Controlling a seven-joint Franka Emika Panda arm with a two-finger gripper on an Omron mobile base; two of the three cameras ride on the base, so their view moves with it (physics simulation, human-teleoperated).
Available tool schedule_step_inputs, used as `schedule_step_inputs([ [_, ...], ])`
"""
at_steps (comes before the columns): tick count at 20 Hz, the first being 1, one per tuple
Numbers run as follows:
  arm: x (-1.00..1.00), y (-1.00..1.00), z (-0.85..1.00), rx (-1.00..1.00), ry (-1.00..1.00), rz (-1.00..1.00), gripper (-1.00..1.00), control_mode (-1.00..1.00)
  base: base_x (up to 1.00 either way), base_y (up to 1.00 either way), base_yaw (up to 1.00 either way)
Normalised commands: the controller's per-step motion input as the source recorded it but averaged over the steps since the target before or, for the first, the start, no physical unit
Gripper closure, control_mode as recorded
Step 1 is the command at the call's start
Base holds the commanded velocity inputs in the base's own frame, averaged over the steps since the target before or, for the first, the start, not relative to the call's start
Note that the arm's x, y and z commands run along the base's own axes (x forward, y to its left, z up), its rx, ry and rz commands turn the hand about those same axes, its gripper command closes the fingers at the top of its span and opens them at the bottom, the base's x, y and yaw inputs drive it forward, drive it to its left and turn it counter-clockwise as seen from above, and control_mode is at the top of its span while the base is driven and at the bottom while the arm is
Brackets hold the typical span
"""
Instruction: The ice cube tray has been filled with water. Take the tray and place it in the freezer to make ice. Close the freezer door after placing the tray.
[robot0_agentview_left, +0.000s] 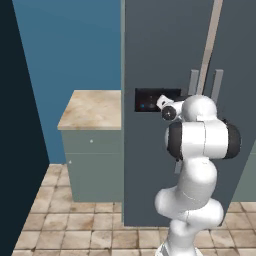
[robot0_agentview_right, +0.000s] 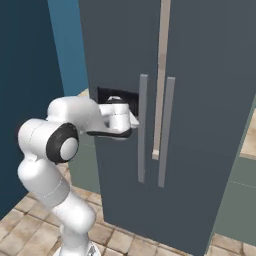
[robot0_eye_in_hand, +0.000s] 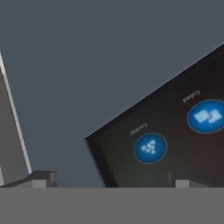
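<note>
The freezer (robot0_agentview_left: 150, 165) is the tall dark slate unit in front of me. Its left door (robot0_agentview_right: 115, 50) carries the black dispenser panel (robot0_eye_in_hand: 175, 144) and a long grey bar handle (robot0_agentview_right: 143, 127). My gripper (robot0_eye_in_hand: 113, 183) hovers right up against this door at the panel's edge, open, with nothing between its fingertips (robot0_eye_in_hand: 41, 179). In the base views the hand (robot0_agentview_left: 167, 110) (robot0_agentview_right: 120, 117) reaches to the panel (robot0_agentview_left: 147, 100). A narrow pale strip (robot0_agentview_right: 161, 75) shows between the two doors. The ice cube tray is out of view.
A beige stone counter (robot0_agentview_left: 92, 107) on a grey-green cabinet (robot0_agentview_left: 95, 165) stands left of the freezer against a blue wall. The right door has its own bar handle (robot0_agentview_right: 167, 132). Tiled floor (robot0_agentview_left: 75, 235) lies below.
</note>
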Motion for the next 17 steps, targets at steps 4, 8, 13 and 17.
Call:
schedule_step_inputs([
  [4,0.67,-0.51,0.0,0.09,-0.01,0.4,-1.0,-1.0,0.0,0.0,0.0],
  [8,0.96,-0.05,0.0,0.01,0.1,0.2,-1.0,-1.0,0.0,0.0,0.0],
  [13,0.99,0.03,-0.01,0.0,0.13,0.07,-1.0,-1.0,0.0,0.0,0.0],
  [17,0.53,0.56,-0.36,-0.16,0.04,-0.07,-1.0,-1.0,0.0,0.0,0.0],
])
